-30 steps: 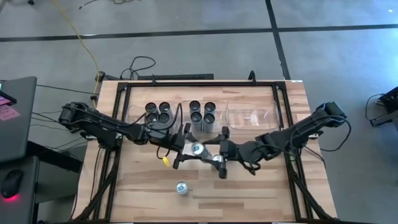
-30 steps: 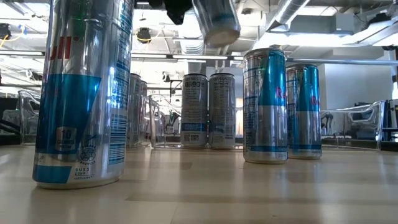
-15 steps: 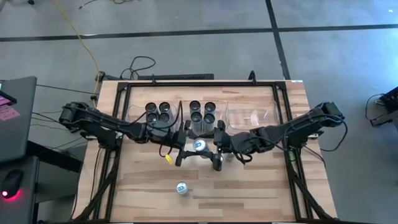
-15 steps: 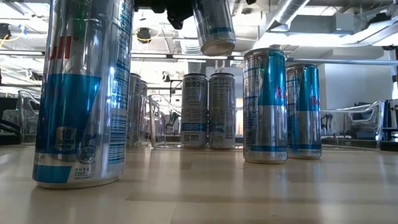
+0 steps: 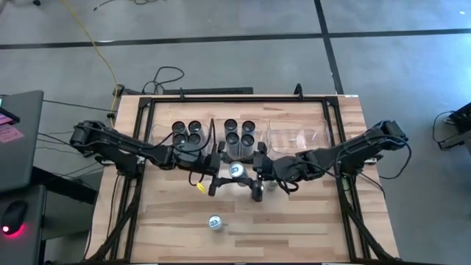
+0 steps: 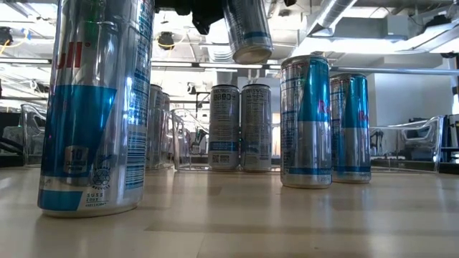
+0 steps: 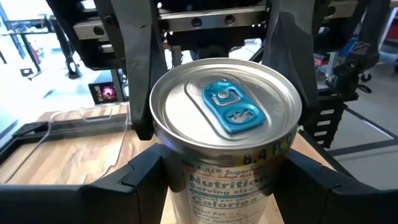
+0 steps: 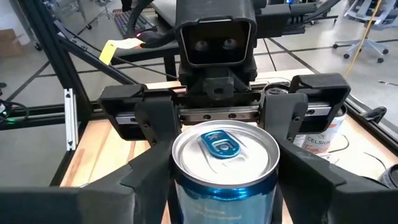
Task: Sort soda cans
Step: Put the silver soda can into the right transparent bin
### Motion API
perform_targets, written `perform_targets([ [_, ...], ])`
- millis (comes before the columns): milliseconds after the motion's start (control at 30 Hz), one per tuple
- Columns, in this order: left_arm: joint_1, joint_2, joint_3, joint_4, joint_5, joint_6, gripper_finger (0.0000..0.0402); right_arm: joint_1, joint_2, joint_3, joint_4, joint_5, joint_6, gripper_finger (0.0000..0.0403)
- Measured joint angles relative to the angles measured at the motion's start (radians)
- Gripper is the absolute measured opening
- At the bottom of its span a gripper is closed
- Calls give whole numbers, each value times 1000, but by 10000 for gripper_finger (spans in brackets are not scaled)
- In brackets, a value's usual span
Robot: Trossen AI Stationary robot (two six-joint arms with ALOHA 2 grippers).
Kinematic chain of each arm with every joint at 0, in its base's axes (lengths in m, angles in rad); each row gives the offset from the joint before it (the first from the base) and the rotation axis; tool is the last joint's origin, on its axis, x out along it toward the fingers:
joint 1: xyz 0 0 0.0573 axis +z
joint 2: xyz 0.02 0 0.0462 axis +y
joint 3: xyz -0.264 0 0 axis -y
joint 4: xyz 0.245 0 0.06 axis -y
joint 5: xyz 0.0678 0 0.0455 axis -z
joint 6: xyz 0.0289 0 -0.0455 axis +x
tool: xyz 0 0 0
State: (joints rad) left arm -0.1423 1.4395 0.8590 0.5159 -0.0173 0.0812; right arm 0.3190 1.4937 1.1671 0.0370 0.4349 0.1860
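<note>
A soda can (image 5: 235, 171) with a silver top and blue tab hangs in the air over the table's middle, between my two grippers. My left gripper (image 5: 221, 174) reaches it from the left and is shut on it. My right gripper (image 5: 251, 174) reaches it from the right, its fingers against the can's sides. In the low view the can (image 6: 247, 29) is tilted, its bottom clear of the table. Another blue can (image 5: 214, 222) stands upright on its base near the front edge. One more can (image 5: 271, 182) shows partly under my right arm. My left gripper (image 7: 224, 180) pinches the can's wall just below the top rim (image 7: 171, 163) between its two fingers, one on each side. It comes level from the table's left. The can is lifted clear and tilted, with its bottom end (image 6: 252, 51) lowest. My right gripper (image 8: 221, 180) has its two fingers on opposite sides of the same can, against the wall under the rim (image 8: 177, 177). It comes from the table's right, slanting slightly down. Its fingers (image 7: 142, 74) stand beside the rim across from my left ones.
Three clear bins stand along the far side. The left bin (image 5: 158, 135) and the middle bin (image 5: 221, 136) each hold several dark-topped cans. The right bin (image 5: 298, 136) shows no cans. Three blue cans (image 6: 306, 122) stand upright in the low view. Black frame rails border the table.
My right gripper has moved slightly toward the table's far side and now has its fingers on either side of the can held by my left gripper. The can has stayed in the air, tilted, in nearly the same place.
</note>
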Motion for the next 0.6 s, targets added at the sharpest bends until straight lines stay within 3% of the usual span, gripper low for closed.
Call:
perform_targets([
  [300, 4, 0, 60, -106, -6, -28, 227, -10, -4, 1, -29, 1, 31, 213],
  [600, 4, -29, 80, -126, -2, -22, 243, 40, -62, 1, -22, 52, -11, 210],
])
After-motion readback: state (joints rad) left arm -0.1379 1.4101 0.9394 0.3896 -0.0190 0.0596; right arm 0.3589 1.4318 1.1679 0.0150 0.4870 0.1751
